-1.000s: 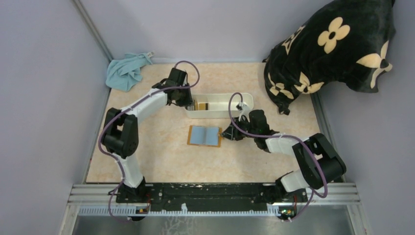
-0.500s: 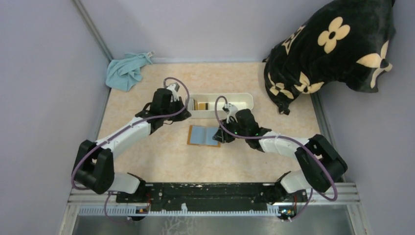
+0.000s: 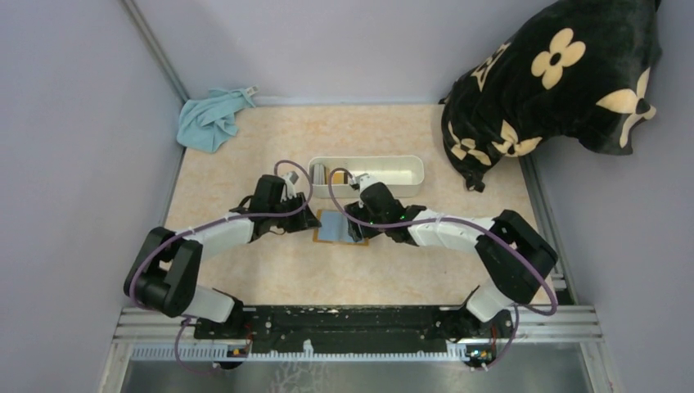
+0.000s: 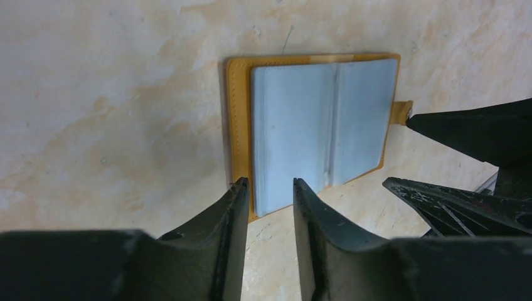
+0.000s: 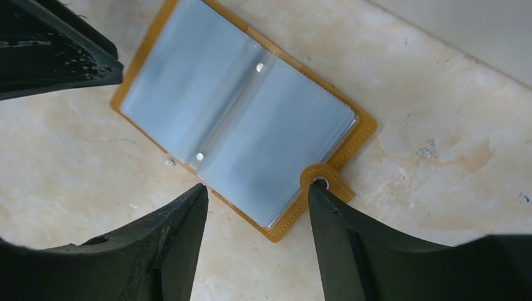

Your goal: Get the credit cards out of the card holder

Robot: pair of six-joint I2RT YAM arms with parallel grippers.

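Note:
The card holder (image 3: 339, 227) lies open on the table, orange-brown with pale blue-grey sleeves (image 4: 320, 119) (image 5: 238, 119). I cannot tell whether a card sits in the sleeves. Several credit cards, greyish, brown and yellow, rest in the left end of the white tray (image 3: 393, 164). My left gripper (image 4: 268, 184) (image 3: 310, 218) is at the holder's left edge, narrowly open, with nothing between its fingers. My right gripper (image 5: 257, 189) (image 3: 354, 221) is wide open over the holder's right corner, with one fingertip (image 5: 315, 190) at the snap tab.
A crumpled blue cloth (image 3: 211, 119) lies at the back left corner. A black cushion with cream flowers (image 3: 556, 82) fills the back right. Grey walls close the table on the left, back and right. The two grippers are close together over the holder.
My left arm has come back from the tray's left end to the holder's left edge. My right gripper has moved left over the holder and opened wide.

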